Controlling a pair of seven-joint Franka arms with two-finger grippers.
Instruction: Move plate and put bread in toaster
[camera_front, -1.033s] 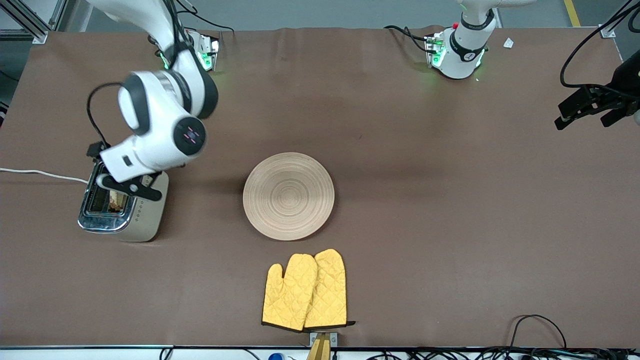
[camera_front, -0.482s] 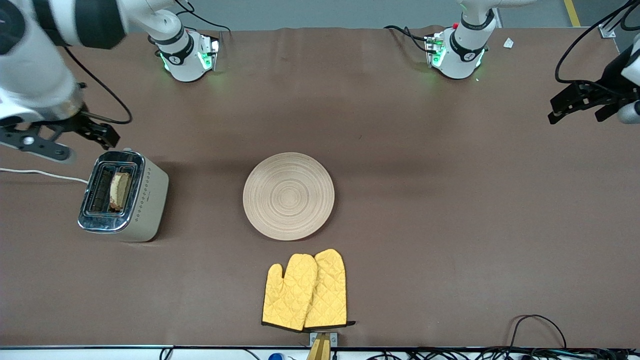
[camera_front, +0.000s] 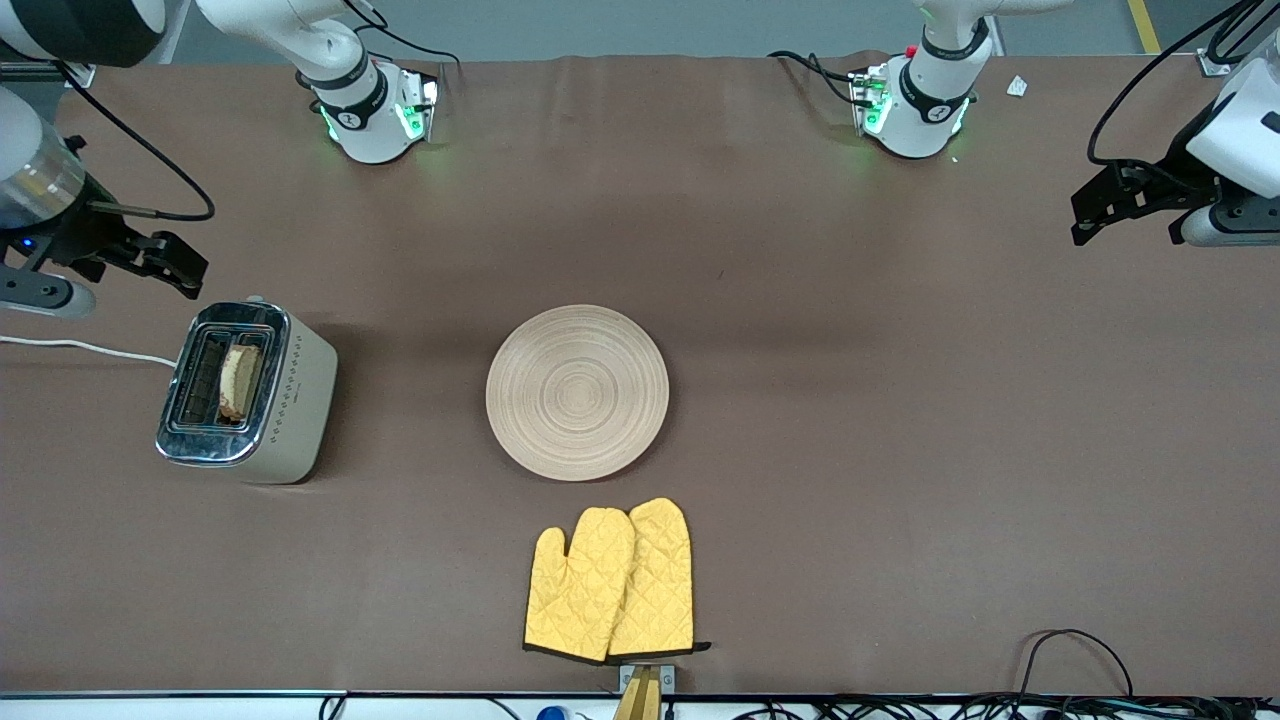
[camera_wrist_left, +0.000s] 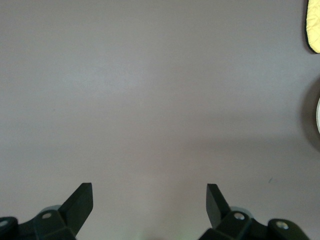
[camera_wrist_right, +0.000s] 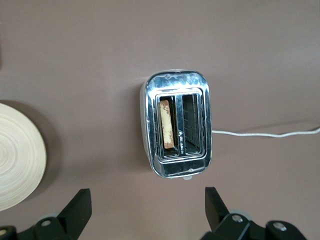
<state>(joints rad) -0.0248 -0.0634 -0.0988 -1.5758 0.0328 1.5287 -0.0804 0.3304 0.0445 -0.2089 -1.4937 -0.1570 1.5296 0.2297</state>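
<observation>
The cream toaster (camera_front: 290, 420) (camera_wrist_right: 176, 84) stands toward the right arm's end of the table. The brown bread (camera_front: 240, 380) (camera_wrist_right: 166, 125) sits upright in one of its slots, the one toward the plate. The light-wood plate (camera_front: 577, 392) (camera_wrist_right: 15, 155) lies flat at the table's middle with nothing on it. My right gripper (camera_front: 105, 280) (camera_wrist_right: 147, 196) hangs open and holds nothing, over the table just beside the toaster. My left gripper (camera_front: 1145, 225) (camera_wrist_left: 148, 192) is open too, over bare cloth at the left arm's end of the table.
A pair of yellow oven mitts (camera_front: 610, 580) (camera_wrist_left: 314, 25) lies nearer to the front camera than the plate. The toaster's white cord (camera_front: 80, 347) (camera_wrist_right: 265, 134) runs off the table's edge at the right arm's end. Brown cloth (camera_front: 900, 450) covers the table.
My right gripper rose off the toaster top and drew away toward the table's end, leaving the bread in the slot. The left gripper shifted slightly.
</observation>
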